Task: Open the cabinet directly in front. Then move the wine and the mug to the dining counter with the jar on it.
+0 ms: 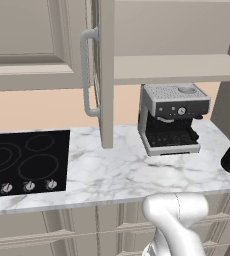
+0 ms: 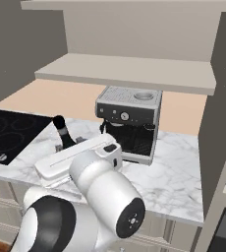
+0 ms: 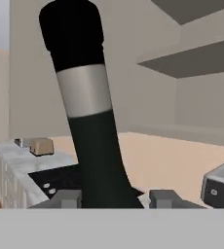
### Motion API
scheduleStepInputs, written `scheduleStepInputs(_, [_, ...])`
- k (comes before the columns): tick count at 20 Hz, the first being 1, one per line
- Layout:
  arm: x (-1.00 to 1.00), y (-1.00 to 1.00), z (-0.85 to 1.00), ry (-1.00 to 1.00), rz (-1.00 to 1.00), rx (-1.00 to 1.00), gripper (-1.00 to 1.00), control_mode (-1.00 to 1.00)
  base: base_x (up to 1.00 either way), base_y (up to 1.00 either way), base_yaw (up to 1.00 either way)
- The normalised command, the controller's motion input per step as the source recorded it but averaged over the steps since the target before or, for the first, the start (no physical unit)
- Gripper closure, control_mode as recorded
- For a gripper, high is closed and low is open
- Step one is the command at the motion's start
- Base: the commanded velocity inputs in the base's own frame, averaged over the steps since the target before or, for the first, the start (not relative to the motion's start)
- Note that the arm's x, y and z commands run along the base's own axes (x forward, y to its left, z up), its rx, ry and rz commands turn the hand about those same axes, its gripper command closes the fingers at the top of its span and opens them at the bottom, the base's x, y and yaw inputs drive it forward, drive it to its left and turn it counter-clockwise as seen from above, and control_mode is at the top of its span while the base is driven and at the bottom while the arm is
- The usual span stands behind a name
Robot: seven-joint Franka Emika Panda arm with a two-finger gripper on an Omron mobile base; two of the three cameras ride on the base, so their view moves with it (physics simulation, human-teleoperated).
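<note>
Closest to me, the gripper (image 3: 115, 198) has its two grey fingers (image 3: 67, 198) pressed against either side of the wine (image 3: 92, 126), clasping the dark bottle low on its body so that the slim neck, with its silver band and black cap, leans up and away from the hand. From the right side, the bottle's neck (image 2: 64, 132) pokes out above the white hand, just in front and to the left of the espresso machine (image 2: 129, 123), hanging over the marble counter (image 2: 176, 179). That grey-and-black espresso machine sits on the counter toward the back wall, and the black cooktop (image 1: 27, 160) lies set into the same counter well off to the machine's left. Above the machine, the cabinet (image 1: 179, 67) stands open: its beige door (image 1: 106, 75) swings out edge-on, the curved silver handle (image 1: 88, 72) facing left, and the pale inner shelf (image 2: 129, 71) runs across directly over the machine's top.
</note>
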Motion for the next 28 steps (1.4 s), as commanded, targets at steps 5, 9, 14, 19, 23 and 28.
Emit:
scheduleStepInputs(5, [-0.64, 0.15, -0.40, 0.06, 0.13, 0.00, 1.00, -1.00, 0.00, 0.00, 0.00])
scheduleStepInputs(9, [-0.55, 0.29, -0.39, 0.05, 0.12, 0.00, 1.00, -1.00, 0.00, 0.00, 0.00])
scheduleStepInputs(14, [-0.41, 0.34, -0.24, 0.08, 0.08, 0.00, 1.00, -1.00, 0.00, 0.00, 0.00])
scheduleStepInputs(19, [-0.16, 0.24, -0.18, 0.04, 0.06, 0.00, 1.00, -1.00, 0.00, 0.00, 0.00])
scheduleStepInputs(23, [0.00, 0.06, -0.02, 0.00, 0.00, 0.00, 1.00, -1.00, 0.00, 0.00, 0.00])
scheduleStepInputs(28, [0.00, 0.00, 0.00, 0.00, 0.00, 0.00, 1.00, 1.00, 0.00, 0.00, 0.00])
